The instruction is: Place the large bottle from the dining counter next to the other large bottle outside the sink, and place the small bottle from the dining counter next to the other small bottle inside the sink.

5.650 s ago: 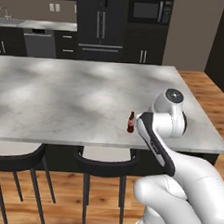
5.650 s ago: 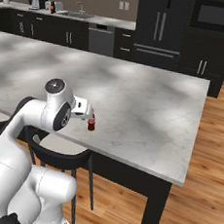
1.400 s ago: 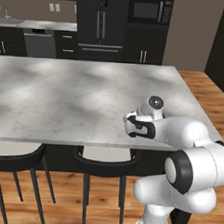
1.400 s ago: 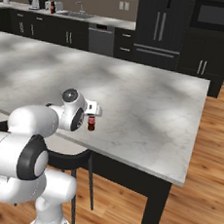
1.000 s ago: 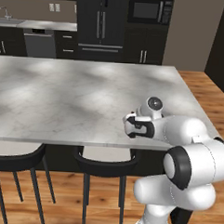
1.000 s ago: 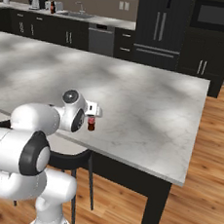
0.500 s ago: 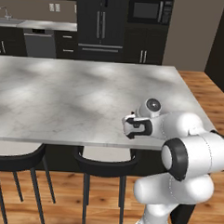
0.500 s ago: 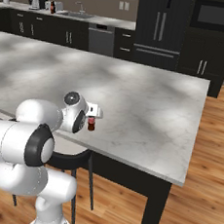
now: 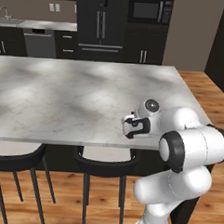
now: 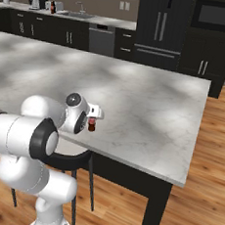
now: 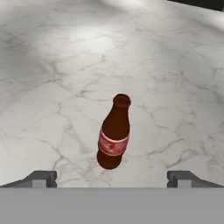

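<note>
While the end effector [image 11: 112,177] stands at its widest and holds nothing, the small bottle [image 11: 113,132] rises upright just ahead of it, centred between the two finger tips [image 11: 41,178] in the hand view. The step in hand appears to be the approach for a first grasp. To do it well, the hand should advance level and straight so that the bottle's body, not its neck, passes between the tips; closing at or just below the label band would likely give the steadiest hold. Because the bottle is light-looking and narrow at the base, a sideways brush by either tip could topple it, so the line of approach should stay centred until both tips flank the body. The lift should then be vertical before any swing away from the bench.

The bottle is a tiny brown cola bottle with a rounded lip, a short tapering neck, a bulging shoulder, and a red label with pale lettering around its waist; the text is too small to read. It stands on the pale marble bench [image 9: 63,97] near the front edge, toward the right end in the left base view, just beside the hand [image 10: 87,117] in the right base view. Black stools [image 9: 107,158] sit below that edge.
</note>
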